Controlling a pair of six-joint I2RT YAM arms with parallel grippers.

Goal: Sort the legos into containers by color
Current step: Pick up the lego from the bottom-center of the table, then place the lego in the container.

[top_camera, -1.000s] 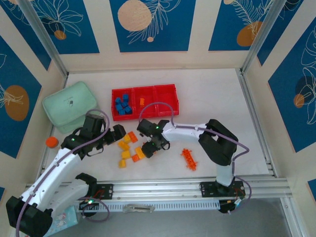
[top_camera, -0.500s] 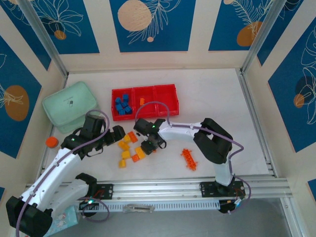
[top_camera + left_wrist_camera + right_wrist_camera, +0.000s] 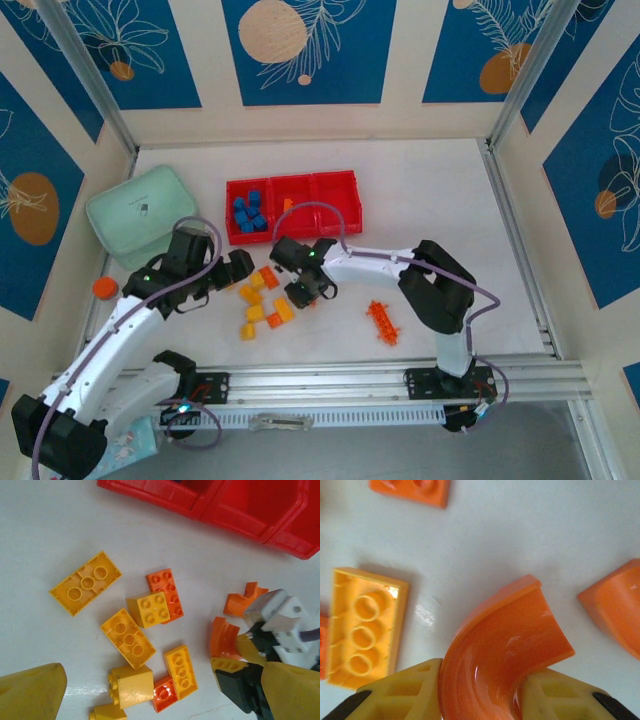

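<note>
R gripper [image 3: 480,700] clamped on curved orange plastic brick [image 3: 505,630]; arc runs from betw its fingers toward upper right in wrist view, hollow side facing lower right. Brick on white table [image 3: 440,200], near low red plastic three-bin tray [image 3: 340,195] front edge. L gripper [image 3: 162,680] spread wide above yellow plastic bricks [image 3: 127,637]

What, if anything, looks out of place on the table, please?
A small round orange cap lies alone near the white table's left edge, near the pale mint-green rounded case, apart from the loose orange and yellow plastic bricks.

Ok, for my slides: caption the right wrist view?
Right gripper clamps a curved orange plastic brick beside a yellow brick.
</note>
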